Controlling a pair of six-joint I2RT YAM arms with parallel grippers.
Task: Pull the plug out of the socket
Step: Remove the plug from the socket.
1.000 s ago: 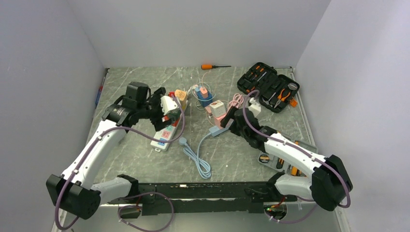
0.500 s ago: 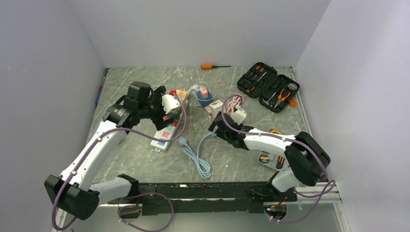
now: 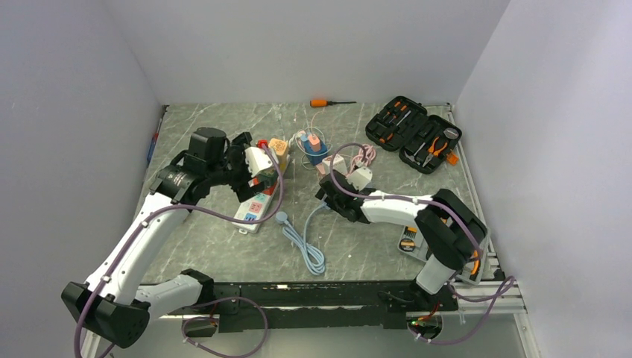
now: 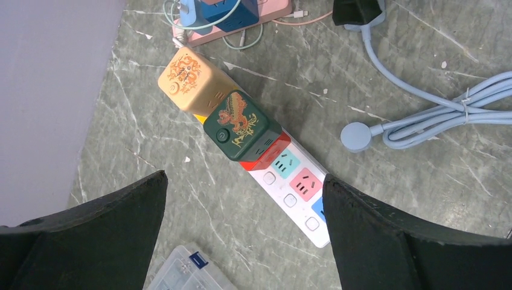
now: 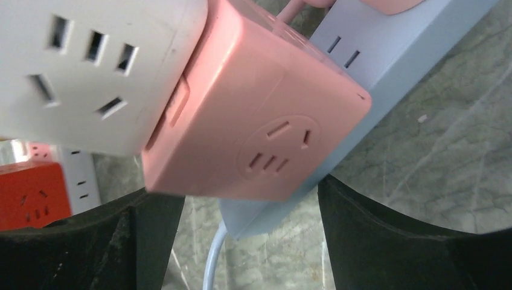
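1. As the top view shows it, the left gripper [image 3: 246, 170] hovers over the white strip [image 3: 253, 209], while the right gripper [image 3: 328, 195] sits low by the blue cable [image 3: 302, 239].
2. Left wrist: its fingers [image 4: 90, 241] stand wide apart above the strip, where a green cube [image 4: 241, 124] and a tan cube [image 4: 187, 81] touch.
3. Right wrist: its fingers [image 5: 386, 241] are apart, flanking the pink plug [image 5: 265, 121], which is seated in the blue strip [image 5: 386, 66] against a white cube [image 5: 90, 66]. Whether they touch it cannot be told.

Table [image 4: 199, 199] top: stone-look, grey-green w/ white veins, smooth, dull sheen. Pink cube adapter [image 5: 259, 121], white cube [image 5: 90, 66] & blue strip [image 5: 392, 54]: smooth matt plastic. Green cube [image 4: 240, 125]: plastic, printed dragon, slight gloss. Cable [image 4: 435, 121]: smooth rubbery sheath. Right gripper [image 5: 241, 193] pads [image 5: 386, 241]: matt black, grainy.
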